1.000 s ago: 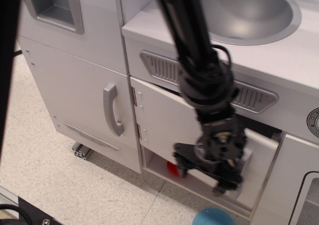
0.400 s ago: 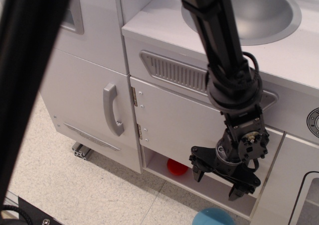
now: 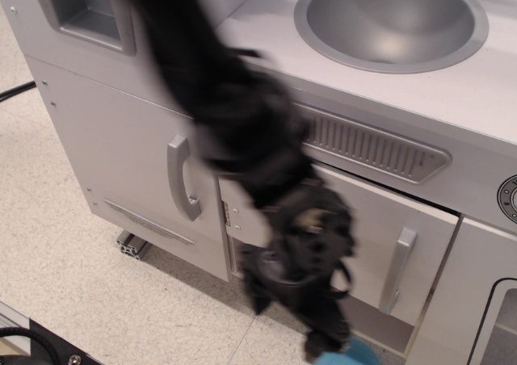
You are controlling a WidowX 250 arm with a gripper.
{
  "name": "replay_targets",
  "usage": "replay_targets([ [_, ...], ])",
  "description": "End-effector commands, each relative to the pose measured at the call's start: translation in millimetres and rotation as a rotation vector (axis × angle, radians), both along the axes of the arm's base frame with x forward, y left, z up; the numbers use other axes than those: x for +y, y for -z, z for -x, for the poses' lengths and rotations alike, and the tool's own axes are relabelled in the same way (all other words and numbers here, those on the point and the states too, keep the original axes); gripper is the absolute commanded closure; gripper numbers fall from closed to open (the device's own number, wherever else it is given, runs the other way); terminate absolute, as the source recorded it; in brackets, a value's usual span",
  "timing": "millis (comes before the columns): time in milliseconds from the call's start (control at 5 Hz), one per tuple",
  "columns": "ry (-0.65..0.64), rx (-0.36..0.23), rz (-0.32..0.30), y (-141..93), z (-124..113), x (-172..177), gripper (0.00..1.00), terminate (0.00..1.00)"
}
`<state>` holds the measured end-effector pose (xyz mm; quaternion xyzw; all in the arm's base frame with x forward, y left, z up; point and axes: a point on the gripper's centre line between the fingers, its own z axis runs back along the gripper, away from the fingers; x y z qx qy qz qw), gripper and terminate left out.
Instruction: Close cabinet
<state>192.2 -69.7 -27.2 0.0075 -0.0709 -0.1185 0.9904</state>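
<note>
Almost shut cabinet door [image 3: 380, 228], blurred end effector [image 3: 295, 296] in front, grip state unreadable

Blurred arm [image 3: 242, 139] masking cabinet door's [image 3: 380, 228] hinge side, bar handle [image 3: 398, 268] side apparently unobstructed, bare floor [image 3: 73, 276] left

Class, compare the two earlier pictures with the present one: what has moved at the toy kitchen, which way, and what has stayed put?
The arm has swung left, away from the cabinet door; its tool is now a motion-blurred shape over the door's hinge side. The door's straight grey handle, hidden before, shows. The door sits nearer shut, with a dark gap still above it. The sink and the taller door are unchanged.
</note>
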Motion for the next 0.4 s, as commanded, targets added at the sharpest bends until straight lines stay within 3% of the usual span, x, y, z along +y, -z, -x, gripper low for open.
replay_targets([
  [0,-0.002,-0.034,0.014,-12.6,-6.5,4.7,0.00,0.00],
  [200,-0.002,-0.034,0.014,-12.6,-6.5,4.7,0.00,1.00],
])
